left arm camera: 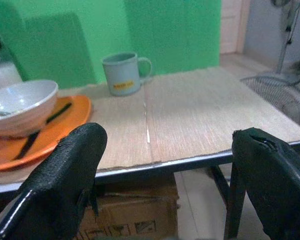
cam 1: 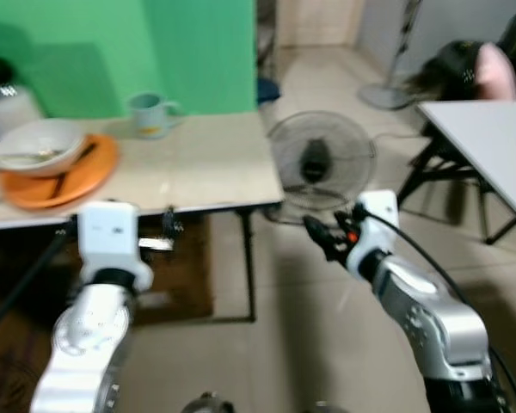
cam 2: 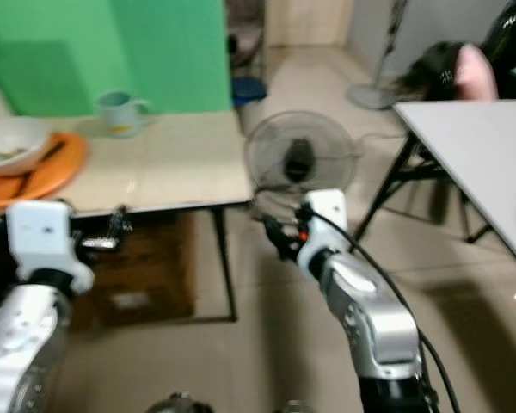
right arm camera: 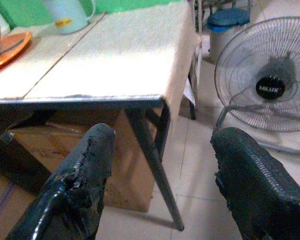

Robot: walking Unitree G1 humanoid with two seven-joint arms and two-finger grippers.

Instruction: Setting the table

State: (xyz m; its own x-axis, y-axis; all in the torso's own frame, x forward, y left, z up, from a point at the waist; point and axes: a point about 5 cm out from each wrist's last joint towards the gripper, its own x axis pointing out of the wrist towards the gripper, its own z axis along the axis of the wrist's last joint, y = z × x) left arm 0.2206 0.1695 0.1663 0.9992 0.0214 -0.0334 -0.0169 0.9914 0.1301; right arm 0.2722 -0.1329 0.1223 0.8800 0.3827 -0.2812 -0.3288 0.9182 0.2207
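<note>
A beige-topped table (cam 1: 206,163) stands against a green wall. At its left lie an orange plate (cam 1: 77,176) with a white bowl (cam 1: 34,144) on it and a dark utensil (left arm camera: 42,127) across the plate. A pale blue mug (cam 1: 150,114) stands behind them near the wall. My left gripper (cam 1: 166,231) is open and empty, higher than the table's front edge and just short of it. My right gripper (cam 1: 325,237) is open and empty too. It hangs over the floor, to the right of the table's right front leg (right arm camera: 152,165).
A floor fan (cam 1: 320,163) stands right of the table, with a blue bin (right arm camera: 230,17) behind it. A white table (cam 1: 490,138) on dark legs fills the far right, with a person (cam 1: 486,64) beyond it. A cardboard box (left arm camera: 135,215) sits under the beige table.
</note>
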